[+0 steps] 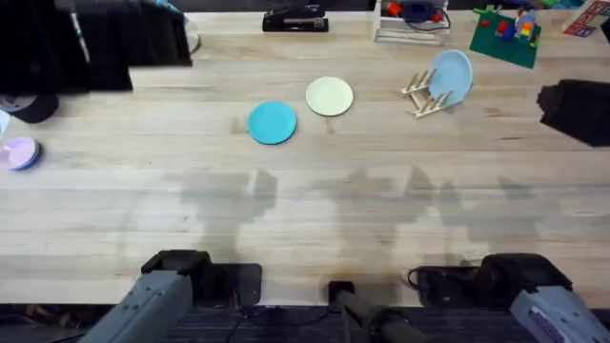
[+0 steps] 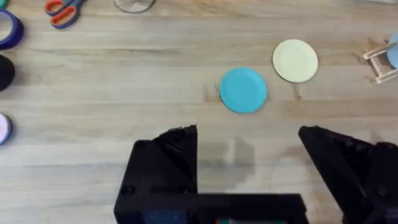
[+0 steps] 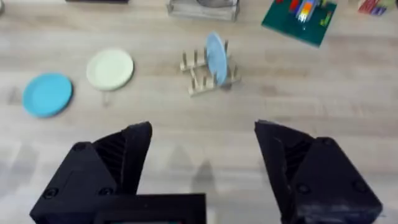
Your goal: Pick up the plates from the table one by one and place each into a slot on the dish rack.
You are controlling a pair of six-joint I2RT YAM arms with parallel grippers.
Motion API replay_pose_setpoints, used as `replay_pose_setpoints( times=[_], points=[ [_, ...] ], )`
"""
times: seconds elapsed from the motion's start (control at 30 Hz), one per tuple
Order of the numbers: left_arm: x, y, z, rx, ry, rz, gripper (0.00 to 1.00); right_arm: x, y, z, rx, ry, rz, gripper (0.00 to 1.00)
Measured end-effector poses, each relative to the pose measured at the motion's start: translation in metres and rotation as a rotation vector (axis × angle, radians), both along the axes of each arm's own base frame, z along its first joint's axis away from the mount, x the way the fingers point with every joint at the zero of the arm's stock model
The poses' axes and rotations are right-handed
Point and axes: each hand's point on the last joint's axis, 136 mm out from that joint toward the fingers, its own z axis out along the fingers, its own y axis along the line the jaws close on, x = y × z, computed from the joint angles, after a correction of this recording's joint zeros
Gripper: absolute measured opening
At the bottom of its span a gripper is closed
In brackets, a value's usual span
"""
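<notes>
Along the far edge: black stapler (image 1: 294,19), green brick baseplate with coloured bricks (image 1: 505,34), white wire tray (image 1: 412,23). Toward the left: orange-handled scissors (image 2: 62,10), purple tape roll (image 1: 19,152).

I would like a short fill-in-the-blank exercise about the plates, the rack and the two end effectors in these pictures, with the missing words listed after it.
1. The plate standing in the dish rack is light ____ in colour.
2. The teal plate and the cream plate both lie ____ on the table.
3. The plate nearer the dish rack is the ____ one.
4. The left end effector and the right end effector are both ____.

Missing words: blue; flat; cream; open
</notes>
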Motion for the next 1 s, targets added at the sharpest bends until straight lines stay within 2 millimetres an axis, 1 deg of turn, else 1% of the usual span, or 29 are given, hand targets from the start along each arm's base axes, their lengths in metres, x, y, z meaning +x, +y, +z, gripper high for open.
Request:
replay_pose_setpoints(
  times=[0.13, 0.17, 0.23, 0.3, 0.5, 0.67, 0.7, 0.73, 0.87, 0.9, 0.93, 1.0],
  points=[
    [0.008, -0.002, 0.003, -0.009, 0.096, -0.009, 0.993, 0.0, 0.0, 0.003, 0.0, 0.113, 0.0, 0.994],
    [0.014, -0.004, 0.005, -0.014, 0.138, -0.014, 0.993, 0.0, 0.0, 0.003, -0.001, 0.199, 0.0, 0.995],
    [0.018, -0.004, 0.008, -0.017, 0.139, -0.017, 0.992, 0.0, 0.0, 0.0, -0.001, 0.259, 0.0, 0.995],
    [0.021, -0.004, 0.009, -0.018, 0.138, -0.017, 0.993, 0.005, 0.0, -0.003, -0.001, 0.302, 0.0, 0.995],
    [0.021, -0.005, 0.009, -0.018, 0.14, -0.018, 0.993, 0.019, 0.0, -0.014, -0.001, 0.372, 0.0, 0.995],
    [0.018, -0.005, 0.006, -0.018, 0.158, -0.018, 0.997, 0.02, 0.0, -0.014, -0.001, 0.376, 0.0, 0.995],
    [0.017, -0.005, 0.006, -0.02, 0.163, -0.017, 0.956, 0.02, 0.0, -0.014, -0.001, 0.377, 0.0, 0.995],
    [0.017, -0.005, 0.006, -0.019, 0.164, -0.02, 0.864, 0.02, 0.0, -0.014, -0.001, 0.376, 0.0, 0.994],
    [0.016, -0.005, 0.005, -0.02, 0.165, -0.019, 0.231, 0.02, 0.0, -0.014, -0.001, 0.376, 0.0, 0.995],
    [0.016, -0.005, 0.005, -0.019, 0.165, -0.02, 0.099, 0.02, 0.0, -0.014, -0.001, 0.376, 0.0, 0.994],
    [0.016, -0.005, 0.005, -0.018, 0.164, -0.022, 0.057, 0.02, 0.0, -0.014, -0.001, 0.376, 0.0, 0.995],
    [0.016, -0.005, 0.005, -0.018, 0.164, -0.022, 0.044, 0.02, 0.0, -0.014, -0.001, 0.376, 0.0, 0.995]
  ],
)
